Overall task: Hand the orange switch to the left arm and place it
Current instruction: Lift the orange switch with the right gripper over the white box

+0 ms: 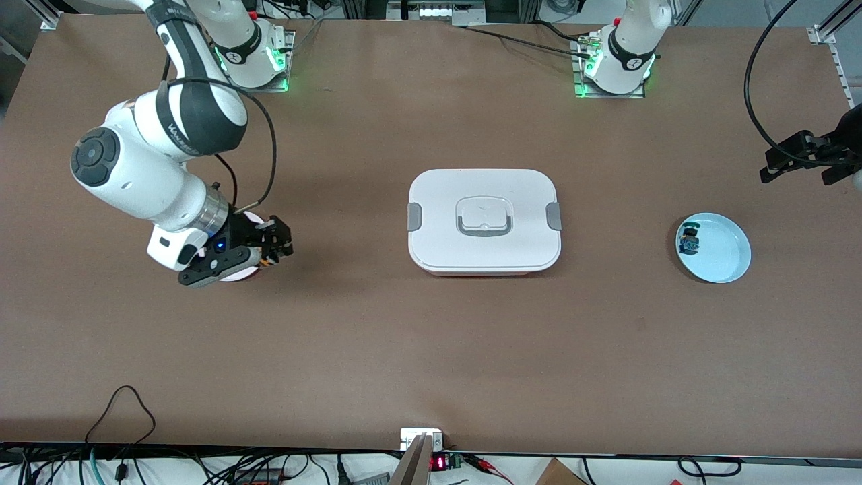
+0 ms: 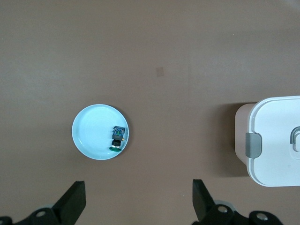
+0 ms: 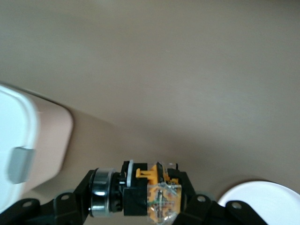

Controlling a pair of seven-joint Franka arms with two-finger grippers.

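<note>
My right gripper [image 1: 273, 246] is shut on the orange switch [image 1: 269, 261] and holds it high above a white plate [image 1: 250, 217] at the right arm's end of the table. In the right wrist view the switch [image 3: 145, 194], with a black body, silver ring and orange base, lies crosswise between the fingers of the right gripper [image 3: 138, 200]. The white box [image 1: 483, 219] stands mid-table, lid closed, and also shows in the right wrist view [image 3: 14, 150]. My left gripper [image 1: 801, 162] hangs open and empty over the left arm's end of the table; the left wrist view shows it [image 2: 139, 201].
A light blue plate [image 1: 724, 259] at the left arm's end holds a blue-and-black switch [image 1: 689, 240]. The left wrist view shows the plate [image 2: 91, 136], that switch [image 2: 118, 137] and the box [image 2: 276, 140]. Cables run along the table edge nearest the front camera.
</note>
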